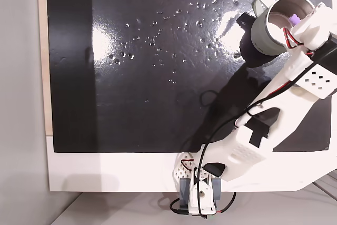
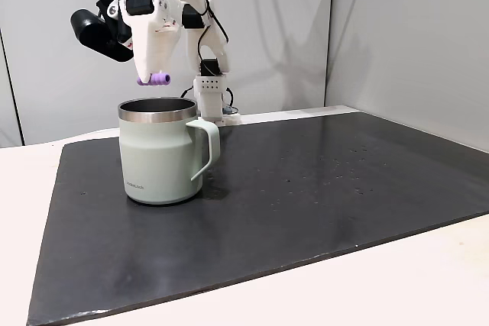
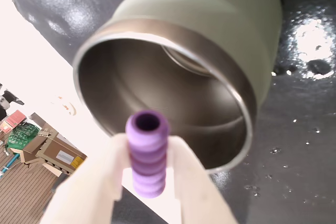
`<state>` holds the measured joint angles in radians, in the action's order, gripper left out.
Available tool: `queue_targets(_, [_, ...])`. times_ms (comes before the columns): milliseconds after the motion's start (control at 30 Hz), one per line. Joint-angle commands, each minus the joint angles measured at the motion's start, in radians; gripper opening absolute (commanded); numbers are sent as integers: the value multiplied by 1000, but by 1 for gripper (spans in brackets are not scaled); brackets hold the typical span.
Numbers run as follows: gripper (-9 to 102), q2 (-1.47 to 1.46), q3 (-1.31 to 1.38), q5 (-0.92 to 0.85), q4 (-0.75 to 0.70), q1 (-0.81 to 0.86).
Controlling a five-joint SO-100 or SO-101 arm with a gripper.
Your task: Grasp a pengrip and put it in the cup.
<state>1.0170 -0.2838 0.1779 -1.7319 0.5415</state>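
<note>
The cup (image 2: 160, 159) stands upright near one edge of the dark surface (image 2: 321, 188), its mouth open upward and the steel inside bare in the wrist view. Its handle (image 2: 208, 149) sticks out sideways toward the open middle of the surface. The fingers (image 2: 157, 55), closed on the pengrip (image 2: 155, 78), hang just above the rim with a clear gap between. The surface on the handle side carries only small droplets (image 1: 158, 30). A wall stands close behind the arm.
</note>
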Motion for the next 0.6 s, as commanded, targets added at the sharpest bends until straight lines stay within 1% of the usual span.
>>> queue_targets(0, [0, -71, 173, -11, -57, 0])
queue_targets(100, [0, -92, 184, -12, -64, 0])
queue_targets(133, [2, -94, 179, -12, -64, 0])
queue_targets(267, [18, -87, 178, -9, -66, 5])
queue_targets(367, [25, -80, 178, -6, -67, 5])
queue_targets(567, [25, -54, 158, -6, -67, -3])
